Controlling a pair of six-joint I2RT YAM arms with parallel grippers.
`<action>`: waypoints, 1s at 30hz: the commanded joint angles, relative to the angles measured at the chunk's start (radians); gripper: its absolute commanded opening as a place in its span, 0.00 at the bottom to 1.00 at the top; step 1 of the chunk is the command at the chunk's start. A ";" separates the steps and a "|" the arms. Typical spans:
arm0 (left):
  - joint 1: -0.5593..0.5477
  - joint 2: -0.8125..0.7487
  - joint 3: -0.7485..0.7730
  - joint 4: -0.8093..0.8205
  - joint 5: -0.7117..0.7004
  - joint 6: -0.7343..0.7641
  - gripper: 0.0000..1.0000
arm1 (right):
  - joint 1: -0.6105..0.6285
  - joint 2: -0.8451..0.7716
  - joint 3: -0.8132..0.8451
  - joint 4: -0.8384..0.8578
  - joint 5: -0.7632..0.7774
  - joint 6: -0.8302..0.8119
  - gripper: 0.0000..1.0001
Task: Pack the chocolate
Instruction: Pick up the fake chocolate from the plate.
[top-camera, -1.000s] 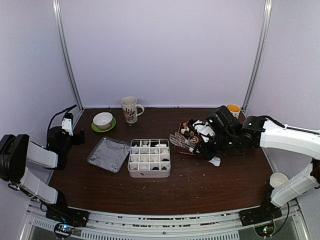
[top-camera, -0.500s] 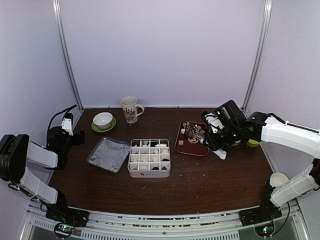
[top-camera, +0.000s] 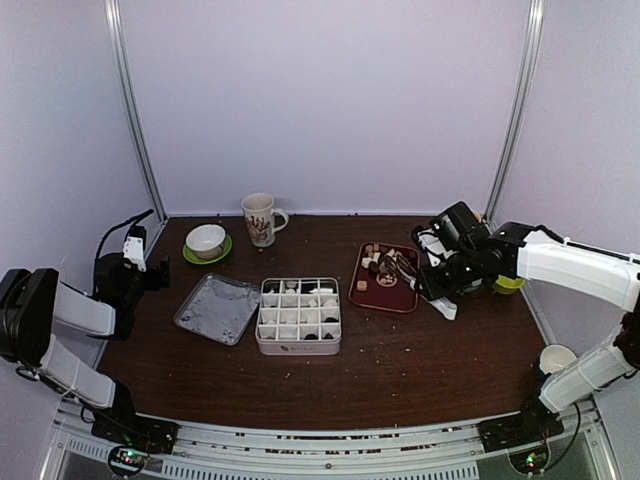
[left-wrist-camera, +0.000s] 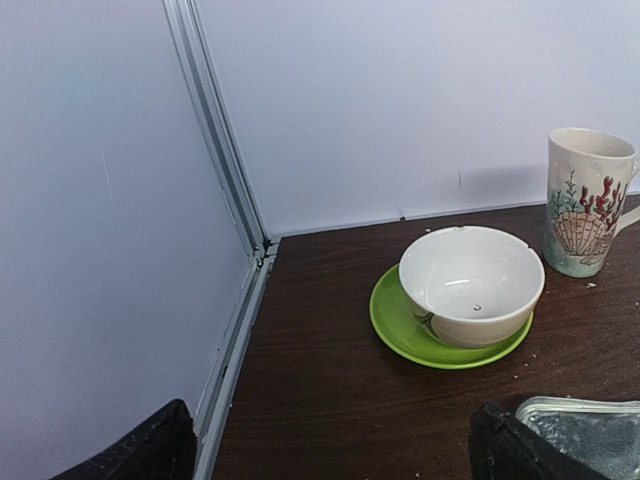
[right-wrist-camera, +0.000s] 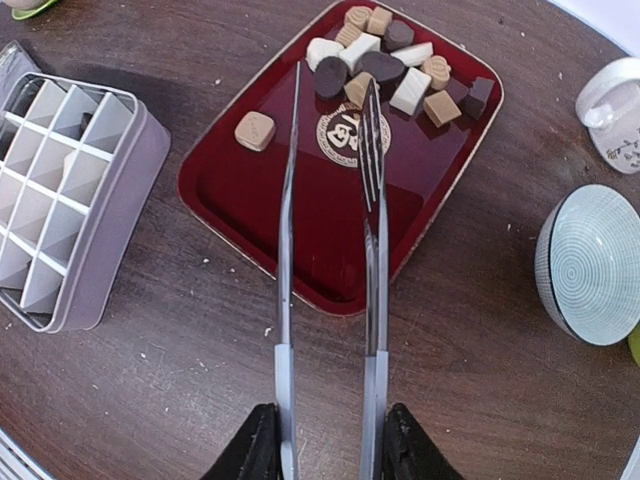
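Observation:
The chocolate (right-wrist-camera: 383, 62) lies as a cluster of dark, tan and cream pieces at the far end of a red tray (right-wrist-camera: 300, 225), with one tan piece (right-wrist-camera: 255, 130) apart on its left. The top view shows the tray (top-camera: 385, 298) right of a white compartment box (top-camera: 297, 347) with some pieces in its cells. My right gripper (right-wrist-camera: 325, 445) is shut on the handles of metal tongs (right-wrist-camera: 284, 250). The tong arms stand apart, their tips over the chocolate cluster with nothing between them. My left gripper (left-wrist-camera: 335, 460) is open and empty at the table's left edge.
A shell-print mug (top-camera: 260, 218) and a white bowl on a green saucer (left-wrist-camera: 470, 285) stand at the back left. A metal lid (top-camera: 218, 308) lies left of the box. A patterned bowl (right-wrist-camera: 590, 265) and a white cup (right-wrist-camera: 615, 110) sit right of the tray.
My right arm has drawn back to the right with the tongs, from the tray's left side to over its far end. The left arm has not moved.

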 joint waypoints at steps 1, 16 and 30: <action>0.007 0.005 0.014 0.026 -0.006 -0.008 0.98 | -0.039 0.019 0.024 -0.034 0.035 0.023 0.36; 0.007 0.005 0.014 0.026 -0.006 -0.008 0.98 | -0.065 0.094 0.076 -0.077 0.038 0.009 0.36; 0.008 0.005 0.015 0.026 -0.006 -0.008 0.98 | -0.146 0.161 0.120 -0.041 -0.034 0.026 0.35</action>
